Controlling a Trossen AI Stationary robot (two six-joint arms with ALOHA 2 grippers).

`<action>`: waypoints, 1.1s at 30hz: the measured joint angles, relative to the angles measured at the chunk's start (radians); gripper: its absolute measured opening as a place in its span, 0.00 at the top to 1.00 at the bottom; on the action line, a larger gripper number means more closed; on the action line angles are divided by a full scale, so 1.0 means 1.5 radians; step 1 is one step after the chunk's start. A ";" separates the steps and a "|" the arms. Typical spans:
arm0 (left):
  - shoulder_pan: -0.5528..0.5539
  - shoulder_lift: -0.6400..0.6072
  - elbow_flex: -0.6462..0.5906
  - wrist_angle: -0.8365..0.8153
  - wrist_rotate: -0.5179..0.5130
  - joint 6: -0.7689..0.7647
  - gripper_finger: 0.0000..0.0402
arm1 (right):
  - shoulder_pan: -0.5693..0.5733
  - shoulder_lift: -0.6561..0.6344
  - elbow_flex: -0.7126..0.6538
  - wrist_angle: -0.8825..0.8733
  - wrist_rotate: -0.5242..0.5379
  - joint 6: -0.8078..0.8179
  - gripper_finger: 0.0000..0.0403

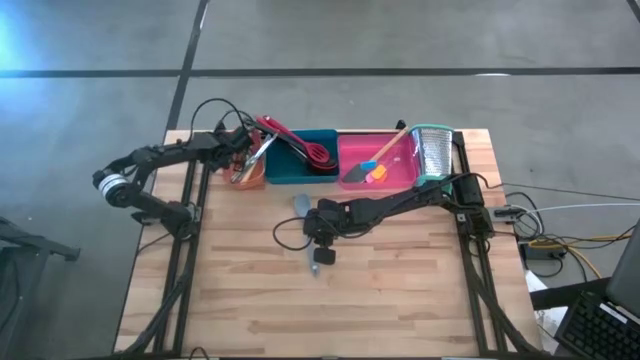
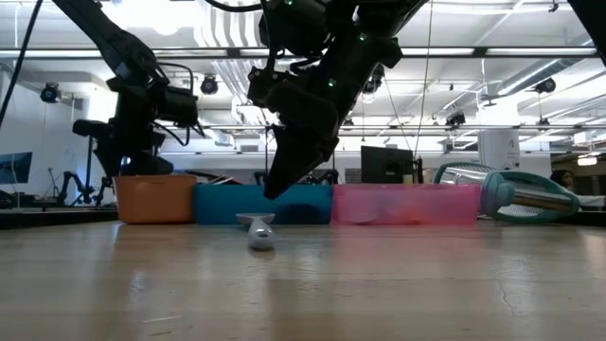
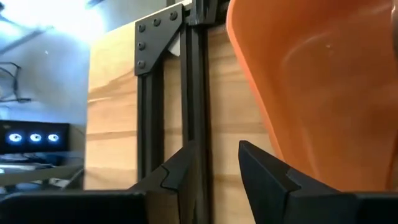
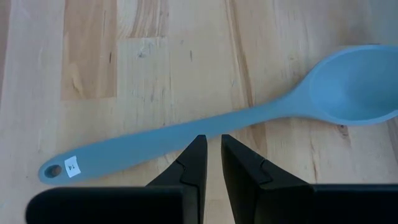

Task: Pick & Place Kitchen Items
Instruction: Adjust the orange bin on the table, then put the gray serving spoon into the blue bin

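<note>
Right gripper (image 4: 211,152) narrow, empty, over spoon (image 4: 205,127) handle; open wider, straddle mid-handle, then close. Left gripper (image 3: 214,165) slightly apart, empty, by orange tray (image 3: 323,93)

open wood all around the grey spoon (image 4: 205,134) under my right gripper (image 4: 211,155), easy reach. back edge is walled by the orange tray (image 1: 250,175), teal tray (image 1: 300,160), pink tray (image 1: 380,160) and grater (image 1: 433,152).

The right pincer (image 2: 275,189) hangs just above the bench (image 2: 303,284); a grey spoon (image 2: 258,230) lies directly beneath it.
</note>
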 joint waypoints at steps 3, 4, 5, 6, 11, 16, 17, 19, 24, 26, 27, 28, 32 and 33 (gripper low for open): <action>-0.004 0.000 0.001 -0.023 -0.004 0.017 0.70 | 0.000 0.000 0.000 -0.001 0.000 0.000 0.89; -0.006 0.000 0.002 -0.035 -0.004 0.015 0.70 | 0.000 0.000 0.000 -0.001 0.000 0.000 0.89; -0.008 0.000 0.003 -0.046 -0.003 0.010 0.70 | 0.000 0.000 0.000 -0.001 0.000 0.000 0.89; -0.009 0.000 0.004 -0.060 -0.002 -0.001 0.70 | 0.000 0.000 0.000 -0.001 0.000 0.000 0.89; -0.011 -0.023 0.005 -0.130 -0.009 -0.030 0.70 | 0.002 0.000 0.000 0.000 0.000 0.002 0.89; -0.015 -0.090 0.005 -0.148 -0.013 -0.036 0.70 | 0.002 0.000 0.000 0.006 0.001 0.013 0.89; -0.016 -0.108 0.005 -0.148 -0.005 -0.034 0.70 | 0.002 0.000 0.000 0.008 0.001 0.015 0.89; -0.023 -0.149 0.007 -0.147 0.029 -0.022 0.70 | 0.003 0.000 0.000 0.019 0.001 0.026 0.90; -0.103 -0.275 -0.006 -0.135 0.075 -0.024 0.70 | 0.017 -0.005 0.019 0.025 0.003 0.052 0.93; -0.162 -0.328 -0.018 -0.113 0.076 -0.049 0.70 | 0.028 -0.011 0.034 0.025 0.019 0.059 0.94; -0.197 -0.355 -0.028 -0.093 0.076 -0.058 0.70 | 0.034 -0.012 0.044 0.023 0.037 0.063 0.95; -0.235 -0.378 -0.037 -0.070 0.077 -0.061 0.70 | 0.041 -0.012 0.056 0.014 0.054 0.065 0.95; -0.389 -0.444 -0.070 0.031 0.086 -0.062 0.70 | 0.070 -0.012 0.110 -0.074 0.116 0.048 0.98; -0.431 -0.452 -0.077 0.065 0.086 -0.059 0.70 | 0.079 -0.012 0.128 -0.114 0.143 0.049 0.98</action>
